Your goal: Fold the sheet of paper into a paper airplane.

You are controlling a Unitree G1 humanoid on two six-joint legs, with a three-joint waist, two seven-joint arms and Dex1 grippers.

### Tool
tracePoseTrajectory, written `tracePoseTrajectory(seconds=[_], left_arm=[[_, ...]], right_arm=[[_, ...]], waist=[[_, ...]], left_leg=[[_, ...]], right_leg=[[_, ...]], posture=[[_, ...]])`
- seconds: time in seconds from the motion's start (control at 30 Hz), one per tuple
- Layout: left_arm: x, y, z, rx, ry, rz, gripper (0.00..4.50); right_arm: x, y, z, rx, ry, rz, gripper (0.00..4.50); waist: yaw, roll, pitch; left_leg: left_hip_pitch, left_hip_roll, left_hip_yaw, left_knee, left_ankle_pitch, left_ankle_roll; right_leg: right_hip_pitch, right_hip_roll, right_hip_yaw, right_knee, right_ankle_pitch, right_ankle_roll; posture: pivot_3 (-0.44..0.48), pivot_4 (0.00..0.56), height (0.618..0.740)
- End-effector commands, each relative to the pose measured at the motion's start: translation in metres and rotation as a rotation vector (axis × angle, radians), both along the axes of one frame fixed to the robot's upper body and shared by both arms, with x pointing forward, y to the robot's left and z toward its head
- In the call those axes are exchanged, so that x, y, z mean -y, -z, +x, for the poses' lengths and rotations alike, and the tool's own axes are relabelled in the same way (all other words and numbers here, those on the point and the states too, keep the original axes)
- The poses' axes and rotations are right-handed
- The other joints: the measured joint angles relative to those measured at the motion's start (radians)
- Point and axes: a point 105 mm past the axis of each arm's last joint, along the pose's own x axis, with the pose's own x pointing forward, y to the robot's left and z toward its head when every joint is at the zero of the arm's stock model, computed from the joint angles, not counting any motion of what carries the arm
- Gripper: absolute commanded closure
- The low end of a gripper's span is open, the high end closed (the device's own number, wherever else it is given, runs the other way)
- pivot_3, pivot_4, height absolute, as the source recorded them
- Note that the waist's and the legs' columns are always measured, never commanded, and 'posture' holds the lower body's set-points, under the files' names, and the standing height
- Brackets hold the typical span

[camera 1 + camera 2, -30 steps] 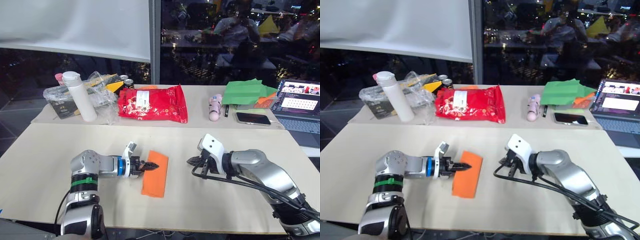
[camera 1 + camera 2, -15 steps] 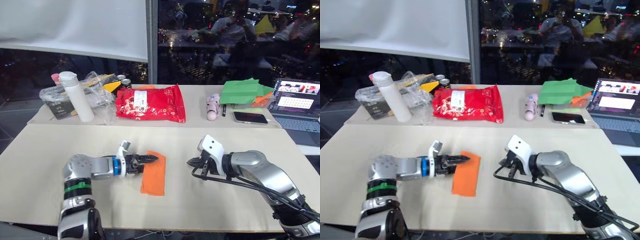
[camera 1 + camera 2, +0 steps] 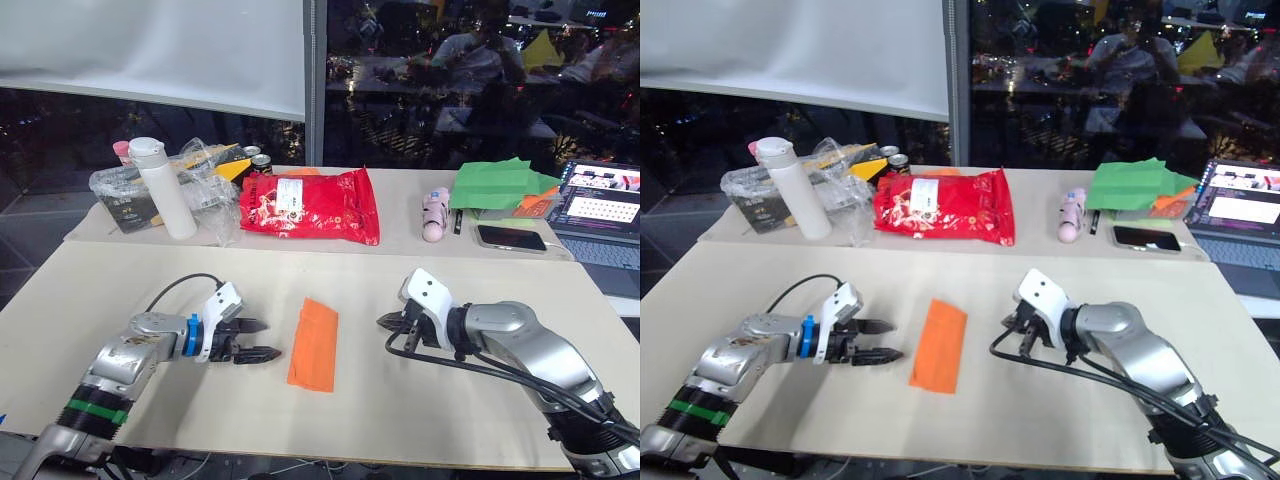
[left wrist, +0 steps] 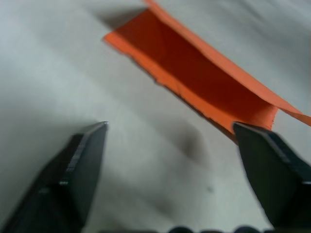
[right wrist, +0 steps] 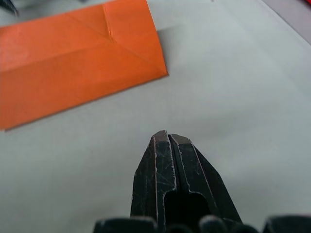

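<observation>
Sheet of paper [image 3: 314, 344] lies flat on the bench [image 3: 420, 290], between the two hands, touched by neither. It is folded lengthwise into a narrow strip; diagonal creases show at one end in the right wrist view, and the left wrist view shows its long edge gaping slightly, layers not pressed flat.

Left hand [image 3: 262, 340] sits just beside the strip's left edge, fingers spread apart, holding nothing. Right hand [image 3: 386, 324] rests near the strip's right side, fingers pressed together, also empty.

Judgement: an intermediate fold is done; wing folds remain, though the fold count is probably not readable from here. Next move calls for pinching the loose long edge while the other hand pins the strip.
</observation>
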Motion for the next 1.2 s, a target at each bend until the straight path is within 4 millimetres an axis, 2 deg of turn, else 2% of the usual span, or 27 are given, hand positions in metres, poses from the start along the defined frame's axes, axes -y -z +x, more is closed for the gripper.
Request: tracePoseTrajectory(seconds=[0.03,0.3,0.4,0.53,0.6,0.67,0.8,0.9,1.03,1.1,1.2], left_arm=[[0.015,-0.005,0.006,0.104,0.095,-0.007,1.92],[0.038,0.001,0.009,0.145,0.223,-0.014,4.47],[0.054,-0.011,0.010,0.118,0.234,-0.123,4.47],[0.067,-0.011,0.005,0.096,0.296,-0.134,4.47],[0.084,-0.004,0.009,0.056,0.286,-0.139,4.47],[0.101,0.004,0.011,0.026,0.297,-0.119,4.47],[0.113,0.010,0.014,0.052,0.322,-0.079,4.47],[0.115,0.013,0.014,0.073,0.344,-0.048,4.47],[0.106,0.010,0.018,0.087,0.326,-0.026,4.47],[0.100,0.004,0.021,0.097,0.311,-0.027,4.47],[0.092,-0.005,0.021,0.112,0.290,-0.022,4.47]], right_arm=[[0.004,-0.014,0.000,0.070,0.022,0.012,4.50],[0.006,-0.016,-0.003,0.085,0.060,0.023,4.50],[0.009,-0.017,-0.003,0.090,0.079,0.022,4.50],[0.014,-0.019,-0.004,0.100,0.107,0.018,4.50],[0.024,-0.017,-0.001,0.128,0.130,-0.063,4.50],[0.030,-0.023,0.006,0.165,0.182,-0.063,4.50],[0.047,-0.028,0.015,0.199,0.273,-0.122,4.50],[0.056,-0.027,0.018,0.205,0.336,-0.132,4.50],[0.066,-0.032,0.022,0.218,0.458,-0.065,4.50],[0.061,-0.029,0.020,0.186,0.485,0.018,4.50],[0.038,0.002,0.008,0.108,0.437,0.011,4.50]], waist=[[0.000,0.000,0.000],[-0.009,0.001,0.000],[-0.008,0.001,0.000],[-0.008,0.001,-0.001],[-0.007,0.002,-0.001],[0.001,0.002,-0.001],[-0.011,0.002,-0.001],[-0.013,0.002,-0.001],[-0.011,0.002,-0.001],[-0.011,0.002,-0.001],[-0.010,0.003,-0.001]], left_leg=[[-0.001,0.000,0.000,0.000,0.000,0.000],[-0.002,0.001,-0.001,0.001,0.000,0.002],[-0.002,0.001,-0.001,0.001,0.000,0.002],[-0.003,0.001,-0.001,0.001,0.000,0.002],[-0.003,0.001,-0.001,0.001,0.000,0.003],[-0.003,0.000,-0.001,0.002,0.000,0.003],[-0.004,0.000,-0.001,0.005,0.000,0.003],[-0.003,0.001,-0.001,0.002,0.000,0.003],[-0.002,0.001,-0.001,0.002,0.001,0.004],[-0.002,0.001,-0.001,0.002,0.001,0.004],[-0.002,0.001,-0.002,0.002,0.001,0.004]], right_leg=[[0.002,0.000,0.000,0.000,0.002,0.004],[0.001,0.002,0.000,0.004,0.004,0.009],[0.002,0.002,0.000,0.004,0.004,0.009],[0.002,0.002,0.000,0.004,0.004,0.010],[0.002,0.002,0.000,0.004,0.004,0.010],[0.003,0.002,0.000,0.004,0.004,0.010],[0.003,0.002,0.001,0.003,0.005,0.011],[0.002,0.003,0.001,0.004,0.005,0.011],[0.002,0.003,0.001,0.005,0.005,0.012],[0.002,0.003,0.001,0.005,0.005,0.012],[0.002,0.004,0.001,0.006,0.005,0.012]], posture=[[0.000,0.150,0.715],[0.000,0.150,0.715],[0.000,0.150,0.715],[0.000,0.150,0.715],[0.000,0.150,0.715],[0.000,0.150,0.715],[0.000,0.150,0.715],[0.000,0.150,0.715],[0.000,0.150,0.715],[0.000,0.150,0.715],[0.000,0.150,0.715]])
